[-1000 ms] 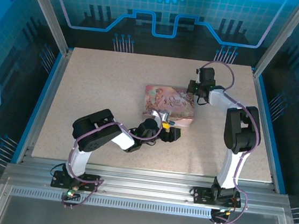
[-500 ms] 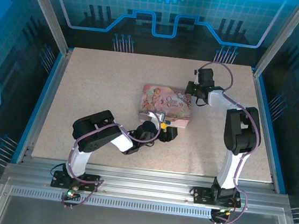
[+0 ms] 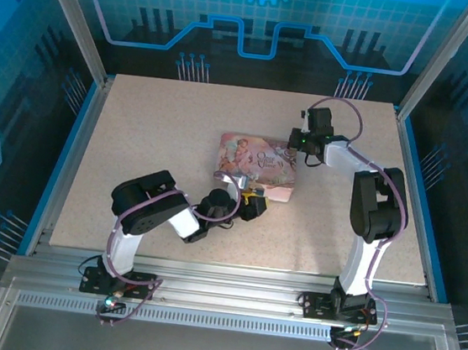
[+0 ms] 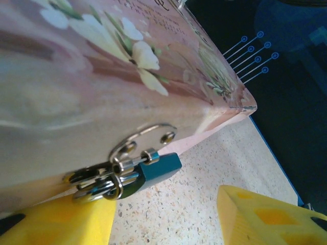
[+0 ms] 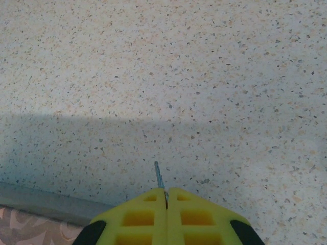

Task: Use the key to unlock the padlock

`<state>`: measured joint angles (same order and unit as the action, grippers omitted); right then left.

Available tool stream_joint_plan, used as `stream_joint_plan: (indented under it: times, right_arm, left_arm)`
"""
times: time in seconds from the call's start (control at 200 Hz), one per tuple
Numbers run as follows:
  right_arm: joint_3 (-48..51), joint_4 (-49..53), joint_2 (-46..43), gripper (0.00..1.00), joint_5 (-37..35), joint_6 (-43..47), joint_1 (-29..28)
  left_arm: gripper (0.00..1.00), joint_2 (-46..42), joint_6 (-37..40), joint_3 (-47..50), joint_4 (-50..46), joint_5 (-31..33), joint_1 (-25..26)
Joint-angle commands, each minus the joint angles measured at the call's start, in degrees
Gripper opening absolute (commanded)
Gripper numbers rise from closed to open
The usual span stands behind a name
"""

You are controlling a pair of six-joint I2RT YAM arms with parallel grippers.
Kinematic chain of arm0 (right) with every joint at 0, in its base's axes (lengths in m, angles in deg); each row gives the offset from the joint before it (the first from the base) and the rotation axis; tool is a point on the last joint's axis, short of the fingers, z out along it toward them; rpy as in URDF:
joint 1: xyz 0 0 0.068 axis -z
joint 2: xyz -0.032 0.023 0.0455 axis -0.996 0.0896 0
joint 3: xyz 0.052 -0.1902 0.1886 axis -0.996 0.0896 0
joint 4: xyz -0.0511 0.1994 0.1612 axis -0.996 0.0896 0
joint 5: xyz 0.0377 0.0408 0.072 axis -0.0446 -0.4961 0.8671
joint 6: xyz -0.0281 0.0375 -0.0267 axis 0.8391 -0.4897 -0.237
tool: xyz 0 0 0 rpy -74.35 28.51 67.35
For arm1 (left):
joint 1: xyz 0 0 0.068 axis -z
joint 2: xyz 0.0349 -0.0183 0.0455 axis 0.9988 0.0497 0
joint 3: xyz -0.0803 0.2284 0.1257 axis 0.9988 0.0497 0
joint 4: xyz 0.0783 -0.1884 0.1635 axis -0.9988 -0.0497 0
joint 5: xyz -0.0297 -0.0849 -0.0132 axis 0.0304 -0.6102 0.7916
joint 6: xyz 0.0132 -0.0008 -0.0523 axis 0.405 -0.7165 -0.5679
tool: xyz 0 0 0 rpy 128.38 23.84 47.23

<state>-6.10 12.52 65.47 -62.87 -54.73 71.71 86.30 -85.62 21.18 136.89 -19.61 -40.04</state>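
The padlock, teal with a silvery shackle, hangs from the hasp on the front of the pink tin box. A small bunch of silvery rings hangs at its left end. My left gripper is open; its yellow fingers stand either side of the padlock, and the left one is close under the rings. In the top view the left gripper is at the box's near edge. My right gripper is shut on the key, whose thin blade sticks out from the fingertips over the bare table.
The tin box lies mid-table, with the right gripper at its far right corner. Its pink corner shows low left in the right wrist view. The speckled table has blue side rails and glass walls around it.
My left gripper has drawn back leftward along the box's near edge and its jaws have narrowed. The box has shifted slightly left. The right gripper followed a little left, still shut.
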Motion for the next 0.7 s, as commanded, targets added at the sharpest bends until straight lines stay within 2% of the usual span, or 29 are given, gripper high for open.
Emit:
stream_joint_plan:
  times: [0.0,0.13,0.36,0.54,0.695]
  right_arm:
    - [1.8,5.88,-0.28,0.0,1.51,-0.18,-1.44]
    - [1.8,5.9,-0.06,0.0,1.51,-0.17,-1.44]
    - [1.67,5.81,0.03,0.0,1.56,-0.27,-1.62]
    - [2.13,5.56,-0.14,0.0,1.54,-0.15,-1.62]
    - [2.28,5.38,-0.19,0.0,1.68,-0.39,-1.79]
  left_arm:
    - [0.55,-1.71,-1.43,0.4,2.79,-1.61,-1.38]
    - [0.59,-3.0,-1.7,1.8,1.04,-1.49,-2.16]
    - [0.56,-5.25,-2.84,2.0,-5.42,-3.17,-3.69]
    - [0.57,-4.88,-3.02,1.94,-5.3,-3.98,-4.09]
    - [0.7,-3.74,-3.91,1.31,-5.06,-3.13,-3.8]
